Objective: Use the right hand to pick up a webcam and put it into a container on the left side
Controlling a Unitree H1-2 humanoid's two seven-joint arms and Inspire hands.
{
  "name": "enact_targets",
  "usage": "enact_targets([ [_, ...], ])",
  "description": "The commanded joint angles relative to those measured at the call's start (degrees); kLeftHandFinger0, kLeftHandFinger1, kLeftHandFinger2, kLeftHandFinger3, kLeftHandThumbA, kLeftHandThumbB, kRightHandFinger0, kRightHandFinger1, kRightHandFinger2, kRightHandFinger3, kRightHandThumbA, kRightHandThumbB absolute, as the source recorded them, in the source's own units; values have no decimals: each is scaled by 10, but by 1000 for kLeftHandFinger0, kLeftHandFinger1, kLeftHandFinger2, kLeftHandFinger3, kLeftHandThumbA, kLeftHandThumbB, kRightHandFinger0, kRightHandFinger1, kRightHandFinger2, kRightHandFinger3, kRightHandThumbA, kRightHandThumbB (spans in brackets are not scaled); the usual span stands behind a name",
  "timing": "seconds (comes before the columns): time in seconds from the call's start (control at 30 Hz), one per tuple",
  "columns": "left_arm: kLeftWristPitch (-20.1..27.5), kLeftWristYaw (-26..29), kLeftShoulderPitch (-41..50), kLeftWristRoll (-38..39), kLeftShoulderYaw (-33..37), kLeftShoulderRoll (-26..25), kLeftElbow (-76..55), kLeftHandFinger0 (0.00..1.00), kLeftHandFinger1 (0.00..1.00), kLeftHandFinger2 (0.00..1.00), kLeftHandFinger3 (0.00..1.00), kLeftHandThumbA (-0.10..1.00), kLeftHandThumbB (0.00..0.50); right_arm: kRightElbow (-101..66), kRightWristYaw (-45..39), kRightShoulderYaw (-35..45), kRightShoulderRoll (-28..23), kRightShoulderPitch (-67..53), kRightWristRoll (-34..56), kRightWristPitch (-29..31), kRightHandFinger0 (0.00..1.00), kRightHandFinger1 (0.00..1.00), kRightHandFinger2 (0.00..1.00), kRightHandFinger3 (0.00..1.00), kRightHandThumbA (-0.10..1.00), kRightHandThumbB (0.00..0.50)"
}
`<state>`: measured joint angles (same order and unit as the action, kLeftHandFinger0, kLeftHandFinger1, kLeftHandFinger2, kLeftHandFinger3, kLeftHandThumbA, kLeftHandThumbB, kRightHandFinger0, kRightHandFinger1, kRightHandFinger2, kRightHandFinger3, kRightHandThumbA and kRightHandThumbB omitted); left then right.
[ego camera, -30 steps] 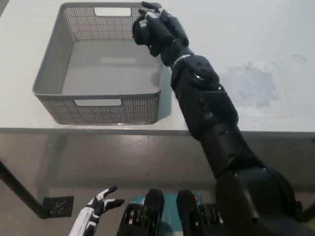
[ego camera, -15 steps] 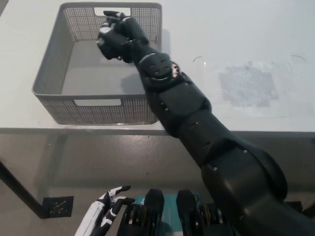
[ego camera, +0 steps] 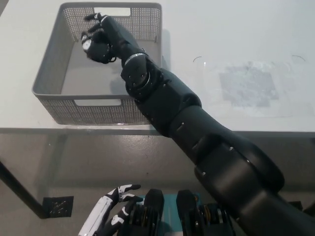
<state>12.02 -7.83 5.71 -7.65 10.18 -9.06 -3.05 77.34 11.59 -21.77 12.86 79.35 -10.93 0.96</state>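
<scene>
My black right hand (ego camera: 101,37) reaches over the inside of the grey mesh container (ego camera: 49,78) on the left of the white table. It is shut on a small black webcam (ego camera: 92,47), whose round lens face shows at the hand's left side. The hand and webcam hover above the container's floor, toward its back. My black right arm crosses the container's right wall and front corner. My white left hand (ego camera: 114,210) rests low at the bottom left, below the table edge, with its fingers apart and nothing in them.
A worn, scuffed patch (ego camera: 246,86) marks the table (ego camera: 236,39) to the right of the container. The table's front edge runs across the middle of the picture, with a dark table leg (ego camera: 19,191) below at the left.
My right hand has carried the webcam leftward from the container's back right corner to over its inside. My left hand has crept a little to the right.
</scene>
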Motion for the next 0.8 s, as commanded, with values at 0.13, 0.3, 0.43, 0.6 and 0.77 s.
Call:
enact_targets([
  [0.13, 7, -13, -13, -11, 7, -10, -29, 868, 679, 608, 749, 824, 0, -3, -76, -50, -24, 57, -61, -49, 1000, 1000, 1000, 1000, 1000, 405],
  [0.3, 2, -16, -15, -10, 8, -13, -32, 870, 673, 618, 756, 800, 0, -9, -78, -52, -32, 54, -69, -56, 1000, 1000, 1000, 1000, 1000, 385],
  [0.43, -2, -15, -15, -14, 7, -13, -34, 871, 675, 623, 757, 802, 0, -19, -80, -37, -42, 49, -64, -58, 1000, 1000, 1000, 1000, 1000, 381],
  [0.6, 3, -16, -18, -18, 8, -13, -29, 872, 672, 626, 755, 812, 0, -85, -92, 3, -75, 37, -40, -64, 1000, 1000, 1000, 1000, 1000, 404],
  [0.77, 10, -18, -23, -9, 4, -13, -21, 855, 654, 601, 732, 770, 0, -249, -92, 101, -129, 2, 12, -42, 1000, 1000, 1000, 1000, 1000, 357],
])
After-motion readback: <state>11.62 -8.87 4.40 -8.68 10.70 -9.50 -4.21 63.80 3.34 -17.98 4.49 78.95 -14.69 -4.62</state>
